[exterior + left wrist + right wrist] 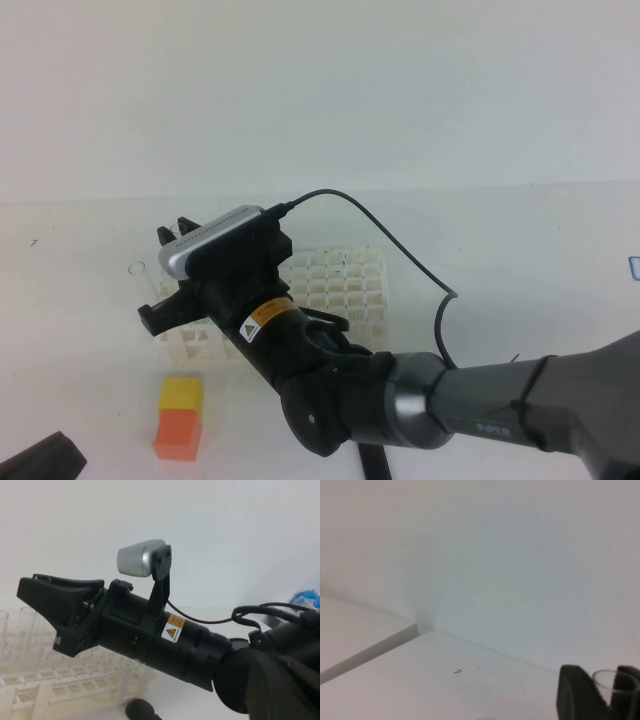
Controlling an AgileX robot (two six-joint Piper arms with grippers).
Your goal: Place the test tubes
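Observation:
My right arm reaches across to the left end of the white test tube rack (345, 290). There the right gripper (155, 278) is shut on a clear test tube (139, 272) held upright over the rack's left edge. In the right wrist view the tube's open rim (607, 679) shows between the two black fingertips (577, 692). The left wrist view shows the right gripper (50, 610) from the side, with two clear tubes (27, 622) standing in the rack (65, 690) behind it. My left gripper (40, 462) lies at the table's near left corner.
An orange block with a yellow top (180, 418) stands in front of the rack's left end. The right arm's cable (400, 245) loops over the rack. A blue item (634, 267) sits at the far right edge. A wall rises behind the table.

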